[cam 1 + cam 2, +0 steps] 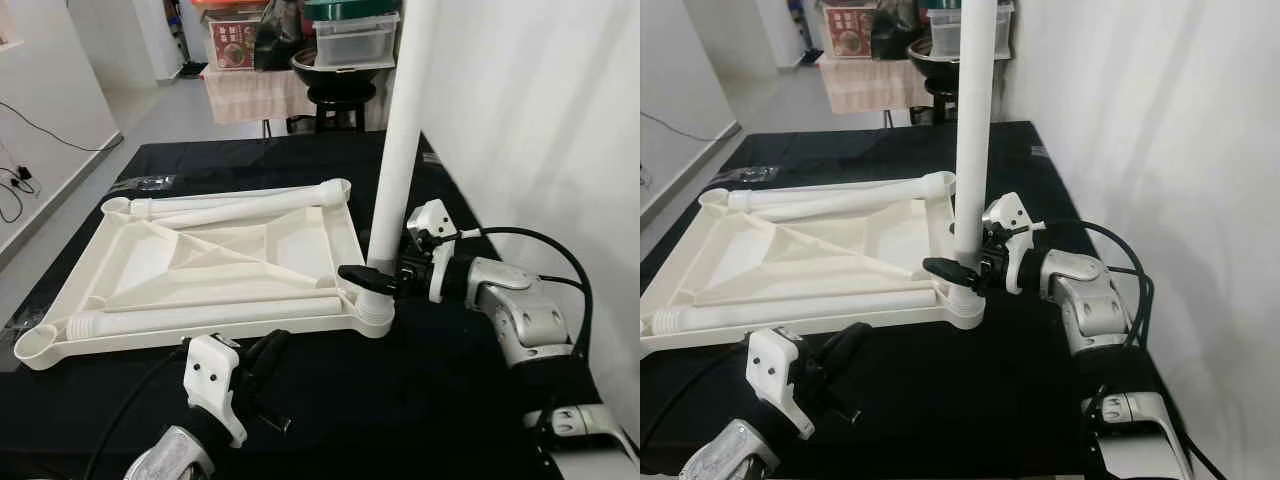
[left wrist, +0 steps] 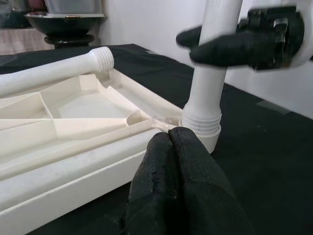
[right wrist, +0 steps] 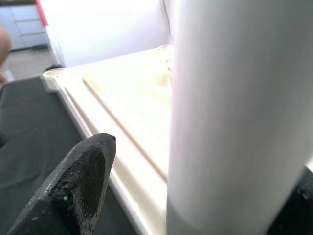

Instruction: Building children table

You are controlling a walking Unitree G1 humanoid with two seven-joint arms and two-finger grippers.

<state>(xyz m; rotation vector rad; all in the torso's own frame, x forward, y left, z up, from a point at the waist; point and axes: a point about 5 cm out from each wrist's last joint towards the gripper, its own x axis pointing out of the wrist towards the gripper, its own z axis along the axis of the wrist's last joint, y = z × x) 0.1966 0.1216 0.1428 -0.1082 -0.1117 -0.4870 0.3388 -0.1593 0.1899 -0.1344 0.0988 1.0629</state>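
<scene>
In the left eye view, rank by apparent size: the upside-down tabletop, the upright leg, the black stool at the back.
1. Upside-down tabletop, widest by far.
2. Upright leg, near its base between the right gripper's open fingers; its top is cut off.
3. Black stool, small, though it stands farthest from the camera, so true size is unsure.

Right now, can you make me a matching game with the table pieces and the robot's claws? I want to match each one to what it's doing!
Things:
1. upright table leg
2. loose table legs
3. left claw
4. right claw

What it is doing:
A. closed, with nothing in it, near the front edge of the white tabletop
B. lying flat on the upside-down tabletop
C. standing in the tabletop's corner socket
D. open around the upright leg, just above the socket

Pairs: 1-C, 2-B, 3-A, 4-D
</scene>
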